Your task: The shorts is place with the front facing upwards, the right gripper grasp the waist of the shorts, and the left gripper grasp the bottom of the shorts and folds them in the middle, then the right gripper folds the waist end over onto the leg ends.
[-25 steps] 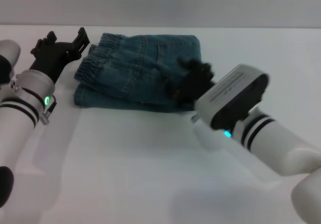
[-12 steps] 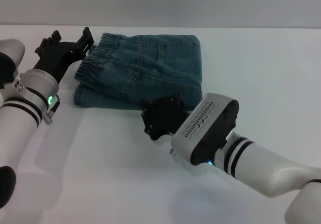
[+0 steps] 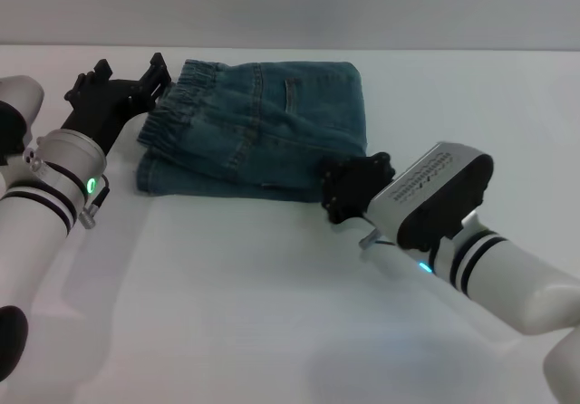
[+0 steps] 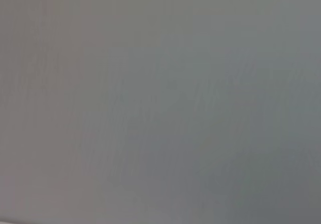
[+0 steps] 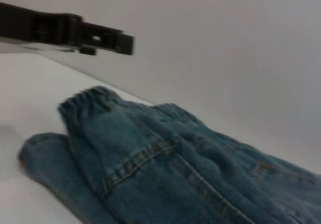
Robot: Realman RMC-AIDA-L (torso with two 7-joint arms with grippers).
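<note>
The blue denim shorts [image 3: 263, 128] lie folded in a compact stack at the back of the white table. The gathered waist [image 3: 177, 105] is on top at the stack's left end, also seen in the right wrist view [image 5: 88, 101]. A lower denim layer [image 3: 159, 173] sticks out under it; I cannot make out the leg ends. My left gripper [image 3: 130, 76] is open just left of the waist, holding nothing; one of its fingers [image 5: 75, 30] crosses the right wrist view. My right gripper [image 3: 352, 187] is shut at the stack's front right corner; I cannot tell whether it pinches the cloth.
The white table [image 3: 272, 313] stretches in front of the shorts toward me. A grey wall [image 3: 290, 5] rises behind the table's far edge. The left wrist view shows only plain grey.
The right gripper left the top of the shorts, swung down in front of the stack, then moved right to the front right corner. The left gripper has hardly moved.
</note>
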